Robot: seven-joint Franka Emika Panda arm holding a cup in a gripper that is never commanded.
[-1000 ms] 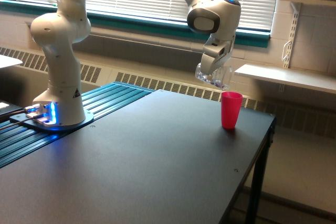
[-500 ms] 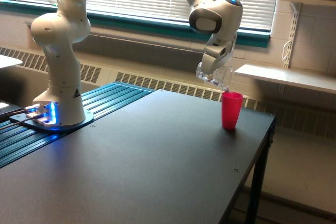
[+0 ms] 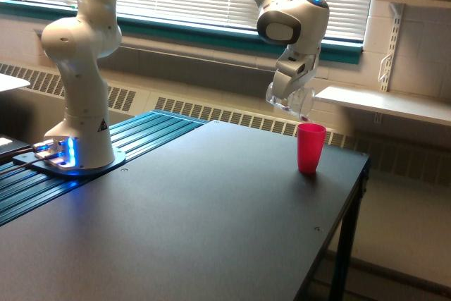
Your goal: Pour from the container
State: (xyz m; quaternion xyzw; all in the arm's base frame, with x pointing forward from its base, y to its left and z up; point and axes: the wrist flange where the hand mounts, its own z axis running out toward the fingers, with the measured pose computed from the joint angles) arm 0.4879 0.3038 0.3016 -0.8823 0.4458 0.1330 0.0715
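The container (image 3: 292,101), a small clear cup, hangs tilted in the air with its mouth down toward the exterior view's right. A few dark bits show at its lower lip. My gripper (image 3: 292,88) is shut on it, at the end of the white arm. Just below the lip stands an upright bright pink cup (image 3: 311,148) on the black table (image 3: 190,216), near the table's far right corner. The container's lip is a little above the pink cup's rim and does not touch it.
The arm's white base (image 3: 79,139) stands on a blue-ribbed platform at the exterior view's left. The table's right edge (image 3: 345,216) drops off beside the pink cup. A white shelf (image 3: 384,103) juts from the wall behind, under window blinds.
The gripper with the container has risen slightly and shifted to the exterior view's right, tipping the container further over the pink cup. The pink cup has stayed put.
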